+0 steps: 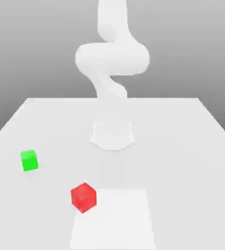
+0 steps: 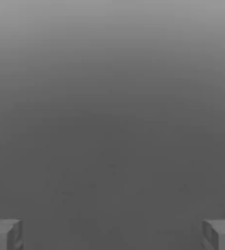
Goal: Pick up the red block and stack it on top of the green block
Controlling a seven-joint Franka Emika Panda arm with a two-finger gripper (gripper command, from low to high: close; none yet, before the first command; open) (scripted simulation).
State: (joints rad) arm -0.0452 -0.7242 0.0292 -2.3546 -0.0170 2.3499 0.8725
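Claw (image 2: pixel 112 234) spread wide, two grey fingertips (image 2: pixel 4 234) far apart with nothing between them, facing blank grey backdrop rather than the tabletop. Small bright red matte cube (image 1: pixel 83 197) resting on the white table (image 1: pixel 192 146), near its front edge, toward the exterior view's left of centre, turned corner-on to the camera and touching the corner of a paler square patch (image 1: pixel 119 219). Small bright green matte cube (image 1: pixel 29 160) sitting further back and further to the exterior view's left, well apart from the red one. White arm (image 1: pixel 112 58) rising from its base (image 1: pixel 112 135) at mid-table, hand somewhere above both cubes. Likely hazards: descent not squared to the red cube's rotated faces, fingers catching corners and spinning or nudging it away; grip taken too shallow, cube slipping in transit; release off-centre over the green cube, red cube toppling off. Red cube judged well apart from the claw, untouched, pick not yet begun
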